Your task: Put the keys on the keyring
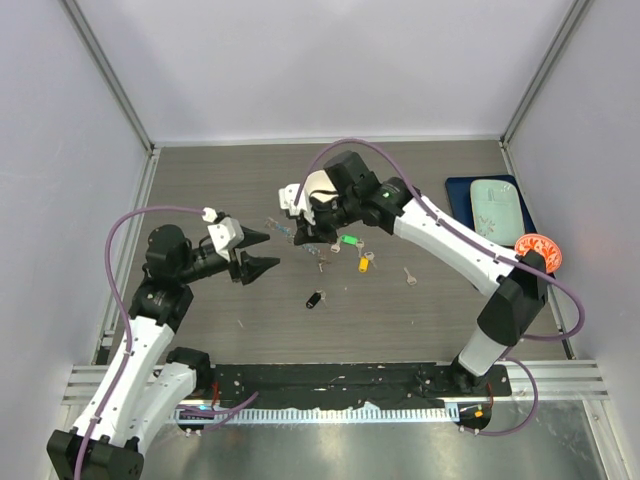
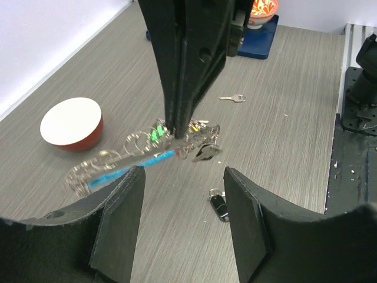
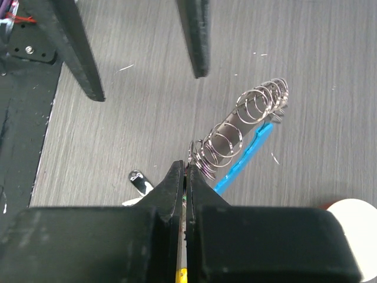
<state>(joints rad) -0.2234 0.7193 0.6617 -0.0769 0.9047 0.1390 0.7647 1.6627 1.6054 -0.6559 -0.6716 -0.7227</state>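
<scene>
Grey wood-grain table [image 1: 420, 325], pale walls [image 1: 320, 60], scattered keys [image 1: 348, 240], coiled keyring [image 3: 244, 158], white bowl [image 2: 70, 121]

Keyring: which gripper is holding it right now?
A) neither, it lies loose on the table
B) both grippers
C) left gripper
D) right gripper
D: the right gripper is shut on the middle of the keyring, while the left gripper stands open just short of it with nothing between its fingers.
</scene>
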